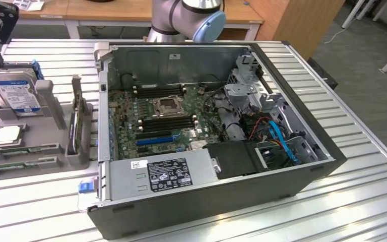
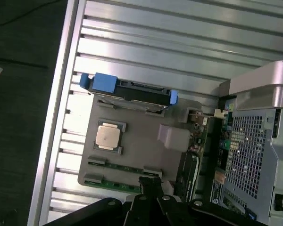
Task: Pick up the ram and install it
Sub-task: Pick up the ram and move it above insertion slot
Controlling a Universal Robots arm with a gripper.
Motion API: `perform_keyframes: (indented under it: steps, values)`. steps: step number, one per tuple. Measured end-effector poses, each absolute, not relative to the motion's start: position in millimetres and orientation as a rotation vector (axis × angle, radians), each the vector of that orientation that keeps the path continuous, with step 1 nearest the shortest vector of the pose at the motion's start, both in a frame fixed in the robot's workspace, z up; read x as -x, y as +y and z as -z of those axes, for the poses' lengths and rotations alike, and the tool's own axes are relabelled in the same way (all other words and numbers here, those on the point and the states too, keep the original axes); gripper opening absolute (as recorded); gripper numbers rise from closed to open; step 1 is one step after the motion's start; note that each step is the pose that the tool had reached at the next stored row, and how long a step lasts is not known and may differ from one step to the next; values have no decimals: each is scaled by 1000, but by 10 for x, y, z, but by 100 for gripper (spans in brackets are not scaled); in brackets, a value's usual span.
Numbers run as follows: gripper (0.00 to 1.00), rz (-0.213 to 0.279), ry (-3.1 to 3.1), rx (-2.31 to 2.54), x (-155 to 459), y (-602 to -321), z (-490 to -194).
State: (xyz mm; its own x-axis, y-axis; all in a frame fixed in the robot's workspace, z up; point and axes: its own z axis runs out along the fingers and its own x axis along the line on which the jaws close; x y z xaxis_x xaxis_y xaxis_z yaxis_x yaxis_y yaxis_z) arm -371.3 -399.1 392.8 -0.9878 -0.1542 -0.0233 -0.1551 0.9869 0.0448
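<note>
Print on the hard drive [image 1: 16, 94] and power supply [image 1: 169, 174] labels cannot be read

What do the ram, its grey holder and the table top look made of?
The ram: green circuit board, matte, with small dark chips in a row. The holder: probably plastic, uniform matte grey with blocky moulded or printed shapes. The table top: metal, likely aluminium, ribbed slats with a pale sheen.
</note>
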Motion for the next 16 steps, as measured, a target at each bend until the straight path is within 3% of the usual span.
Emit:
perform_keyframes:
  steps: [7, 9, 10, 16]
  values:
    - [11, -74, 3093, 440, 3713, -3991, -3928]
    - [16, -75, 3085, 498, 3713, -3991, -3928]
    - [24, -75, 3081, 526, 3713, -3991, -3928]
    - [24, -76, 3050, 693, 3713, -3991, -3928]
